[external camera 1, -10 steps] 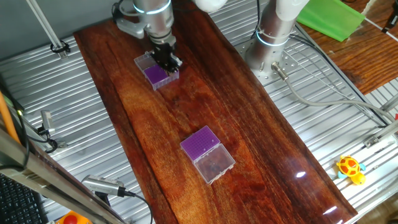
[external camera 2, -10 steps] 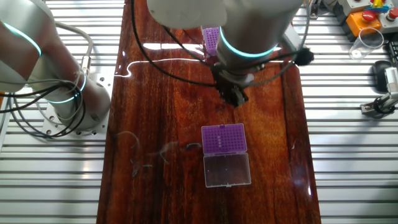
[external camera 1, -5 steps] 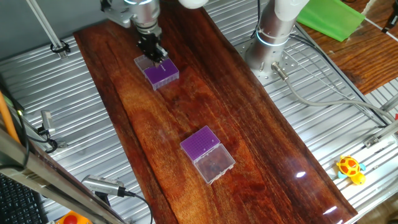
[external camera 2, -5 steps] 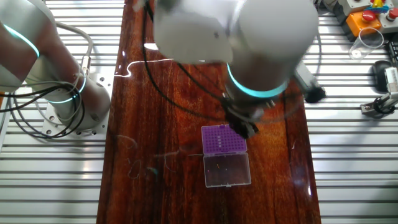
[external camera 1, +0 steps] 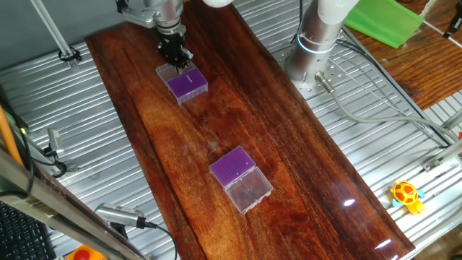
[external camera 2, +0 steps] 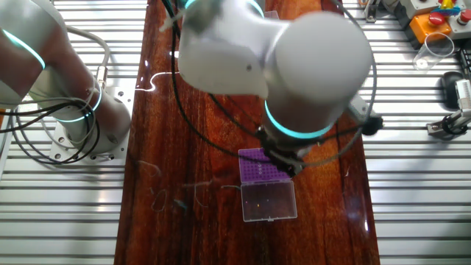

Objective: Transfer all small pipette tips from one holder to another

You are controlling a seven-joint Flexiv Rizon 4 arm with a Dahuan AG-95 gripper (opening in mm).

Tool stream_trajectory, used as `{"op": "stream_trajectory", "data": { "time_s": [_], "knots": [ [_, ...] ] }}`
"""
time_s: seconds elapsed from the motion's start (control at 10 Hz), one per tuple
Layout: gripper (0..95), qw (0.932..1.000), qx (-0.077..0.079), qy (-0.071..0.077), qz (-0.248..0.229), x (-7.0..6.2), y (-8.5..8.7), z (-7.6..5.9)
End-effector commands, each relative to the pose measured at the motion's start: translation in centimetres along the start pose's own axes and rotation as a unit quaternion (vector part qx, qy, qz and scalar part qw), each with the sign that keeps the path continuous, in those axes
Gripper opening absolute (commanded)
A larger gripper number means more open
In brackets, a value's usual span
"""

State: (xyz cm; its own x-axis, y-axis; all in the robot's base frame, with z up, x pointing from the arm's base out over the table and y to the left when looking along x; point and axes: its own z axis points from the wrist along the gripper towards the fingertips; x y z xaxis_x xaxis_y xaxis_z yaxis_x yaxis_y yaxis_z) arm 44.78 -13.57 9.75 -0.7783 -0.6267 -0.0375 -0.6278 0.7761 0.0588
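In one fixed view, the tool (external camera 1: pixel 175 56) hangs over the far end of the dark wooden table (external camera 1: pixel 303 166), directly above the far holder (external camera 1: pixel 182 81), whose purple insert sits next to its clear hinged lid laid flat. The black fingers point straight down at the far edge of that insert, close to or touching it; that upright pose suits lifting or seating a slender tip vertically in its hole. Whether the fingers are apart, together or pinching a tip cannot be told at this size. A short pale mark shows on the insert, perhaps a row of small pipette tips (external camera 1: pixel 188 75). The near holder (external camera 1: pixel 241 178) lies well apart down the table, lid open, its purple grid showing no tips I can make out.

In the other fixed view, the arm's bulky white wrist covers the upper middle of the scene. The tool (external camera 2: pixel 288 163) emerges beneath it at the right edge of the same purple holder (external camera 2: pixel 257 168), with the clear lid (external camera 2: pixel 268 200) lying nearer the camera. The fingertips are hidden against the dark wood, so their state stays unclear. The second holder is hidden behind the arm.
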Motion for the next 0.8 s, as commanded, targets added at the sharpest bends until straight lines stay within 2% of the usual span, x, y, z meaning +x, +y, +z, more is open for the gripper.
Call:
{"op": "stream_trajectory", "data": {
  "time_s": [0.1, 0.8],
  "knots": [
    [0.0, 1.0, 0.002, -0.002, -0.003, 0.44, -0.12, 0.38],
    [0.0, 1.0, 0.005, -0.005, -0.004, 0.62, 0.0, 1.0]
  ]
}}
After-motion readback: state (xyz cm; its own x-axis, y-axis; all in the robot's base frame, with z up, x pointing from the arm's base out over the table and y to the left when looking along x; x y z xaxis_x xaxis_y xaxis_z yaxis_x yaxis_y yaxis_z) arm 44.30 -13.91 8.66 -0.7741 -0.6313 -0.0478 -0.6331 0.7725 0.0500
